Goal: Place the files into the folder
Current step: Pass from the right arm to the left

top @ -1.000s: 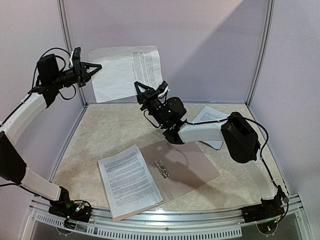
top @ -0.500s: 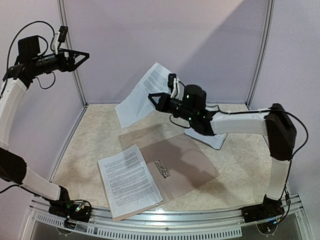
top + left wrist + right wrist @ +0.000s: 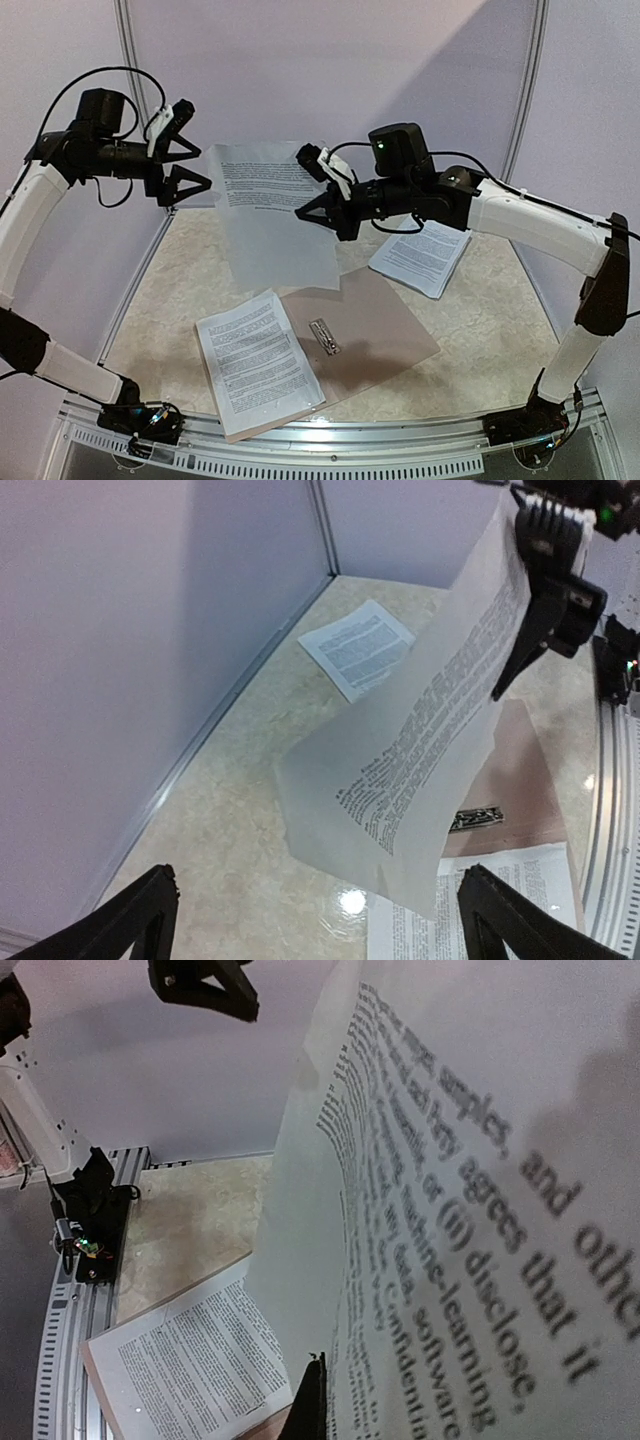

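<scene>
One sheet (image 3: 265, 220) hangs in the air near the open folder (image 3: 385, 330), pinched at its edge by my right hand (image 3: 300, 212). My left hand (image 3: 200, 145) stands wide beside it, apart. A second sheet (image 3: 255, 360) lies on the folder's left leaf; more files (image 3: 420, 255) rest on the counter (image 3: 200, 260) behind.

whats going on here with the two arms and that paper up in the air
The right gripper is shut on a printed sheet and holds it up above the table. The left gripper is wide open next to the sheet's left edge and is not gripping it. Below, the folder lies open with another sheet on its left leaf. More printed paper lies on the table behind it, to the right.
</scene>
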### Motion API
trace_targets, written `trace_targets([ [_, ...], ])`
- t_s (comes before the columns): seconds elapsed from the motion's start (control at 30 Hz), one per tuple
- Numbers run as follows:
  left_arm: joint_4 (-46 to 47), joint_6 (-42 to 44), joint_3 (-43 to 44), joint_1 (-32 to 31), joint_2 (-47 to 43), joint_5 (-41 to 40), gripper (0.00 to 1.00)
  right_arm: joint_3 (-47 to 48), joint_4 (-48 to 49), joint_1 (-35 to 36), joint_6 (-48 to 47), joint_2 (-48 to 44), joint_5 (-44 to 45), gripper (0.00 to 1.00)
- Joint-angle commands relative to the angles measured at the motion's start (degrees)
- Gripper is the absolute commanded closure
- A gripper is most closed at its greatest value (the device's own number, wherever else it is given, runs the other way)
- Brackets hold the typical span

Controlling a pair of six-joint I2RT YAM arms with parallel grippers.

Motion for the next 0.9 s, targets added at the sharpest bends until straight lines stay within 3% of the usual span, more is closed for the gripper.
trace_targets([
  [0.0,-0.7,1.1,-2.7,-3.9,-1.2,4.2,0.0,0.4,-2.5,-0.1,-4.1,-3.8,-4.1,1.0],
  [0.13,4.9,-2.1,-6.2,-5.7,-3.5,5.2,0.01,0.7,-2.7,-0.1,-4.6,-3.9,-6.5,1.0],
  [0.2,5.8,-3.2,-6.6,-5.8,-3.2,6.7,0.08,0.6,-2.5,-0.2,-4.8,-3.9,-7.6,1.0],
  [0.3,6.6,-5.3,-7.4,-6.7,-2.5,9.3,0.31,0.6,-2.3,-0.1,-4.8,-3.7,-8.9,1.0],
  [0.4,7.4,-6.2,-9.1,-8.4,-2.3,10.8,0.64,0.5,-1.6,-0.2,-4.6,-3.7,-10.0,1.0],
  [0.53,7.1,-7.2,-8.7,-8.8,-1.8,13.6,0.99,0.2,-0.8,-0.5,-3.9,-3.9,-9.2,1.0],
  [0.57,7.0,-7.7,-8.3,-8.8,-1.8,13.9,1.0,-0.3,-0.1,-0.7,-3.5,-4.3,-8.5,1.0],
  [0.6,7.0,-8.1,-7.8,-8.7,-1.9,14.2,1.0,-1.3,1.0,-1.0,-2.7,-4.6,-8.2,0.88],
  [0.63,7.0,-8.5,-7.3,-8.6,-1.9,14.9,1.0,-2.9,3.1,-1.5,-1.4,-5.4,-8.1,0.67],
  [0.67,7.0,-8.8,-6.9,-8.5,-2.0,15.8,1.0,-5.0,5.8,-1.9,-0.5,-6.0,-8.1,0.59],
  [0.73,7.5,-10.0,-6.4,-8.5,-2.0,18.4,1.0,-10.0,11.7,-2.5,1.9,-8.6,-8.5,0.47],
  [0.87,9.5,-13.0,-6.8,-8.2,-1.8,24.0,1.0,-17.0,21.4,-3.4,8.0,-11.9,-11.4,0.4],
])
